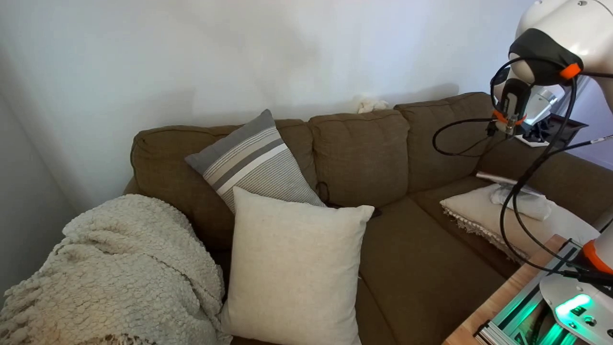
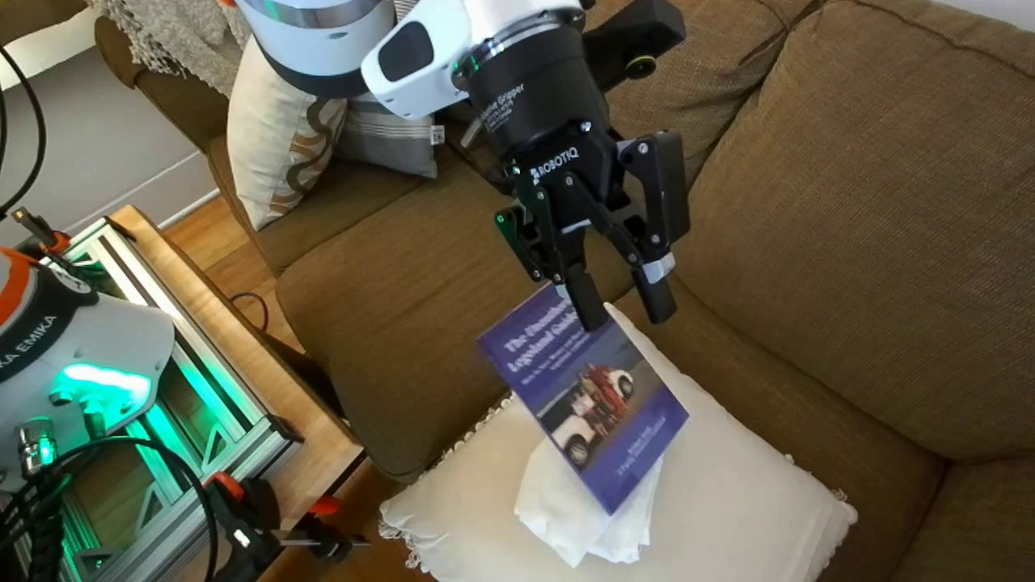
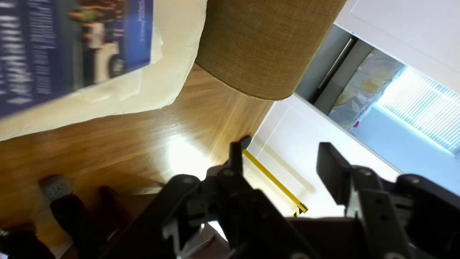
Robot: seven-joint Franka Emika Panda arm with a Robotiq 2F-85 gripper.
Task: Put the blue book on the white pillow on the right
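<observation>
Nearest the lens in the wrist view, the claw (image 3: 282, 156) is filling the lower edge, its two fingers (image 3: 332, 172) standing apart with a plain gap between them. The blue book (image 2: 586, 400) is slanting just below the claw in an exterior view, cover showing and title partly blurred, one finger overlapping its upper edge; in the wrist view its visible part is sitting clear of both fingers. Under it a white cloth (image 2: 566, 513) is lying on the white pillow (image 2: 744, 501), though whether book and cloth are touching I cannot tell. That pillow is spreading below the claw, small tassels fringing its border, and beneath it the brown sofa (image 2: 420, 315) is running on, its back cushions (image 2: 841, 226) rising beside the claw. Farther along the seat from the claw, a plump cream pillow (image 1: 297, 268) is standing in front of a grey striped pillow (image 1: 258, 163), and a nubbly blanket (image 1: 139, 258) is draping over the sofa's end. Across the claw from the back cushions, a wooden table (image 2: 238, 347) is carrying a metal frame (image 2: 214, 372) and the arm's white base (image 2: 113, 331), where a green light (image 2: 105, 376) is glowing. Behind the sofa a pale wall (image 1: 239, 52) is rising; past the fingers in the wrist view, wood flooring (image 3: 208, 93) is shining, a yellow strip (image 3: 275, 180) is showing between them, and a window (image 3: 420, 104) is glaring beyond.
</observation>
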